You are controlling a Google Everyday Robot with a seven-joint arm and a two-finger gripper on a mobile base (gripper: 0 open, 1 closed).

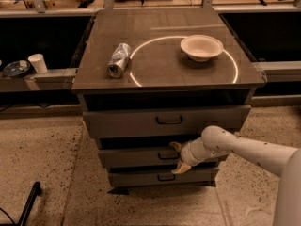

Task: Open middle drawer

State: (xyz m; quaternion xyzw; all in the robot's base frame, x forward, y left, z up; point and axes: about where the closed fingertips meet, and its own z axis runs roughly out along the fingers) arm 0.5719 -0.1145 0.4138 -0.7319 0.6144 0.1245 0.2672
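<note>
The middle drawer (134, 157) is the grey second front of the cabinet, with a small dark loop handle (167, 156) at its centre. My gripper (178, 157) is at the end of the white arm that comes in from the right, right at that handle. Its pale fingers are apart, with one fingertip (175, 146) above the handle and the other below it, at the drawer's lower edge. A dark gap shows above the middle drawer's front. The top drawer (141, 122) and the bottom drawer (141, 178) sit above and below it.
On the cabinet top (155, 74) lie a crushed can (118, 60) and a pale bowl (201, 47). A white cup (37, 63) and a dark dish (16, 68) sit on a ledge at left. A black bar (28, 202) lies on the speckled floor at lower left.
</note>
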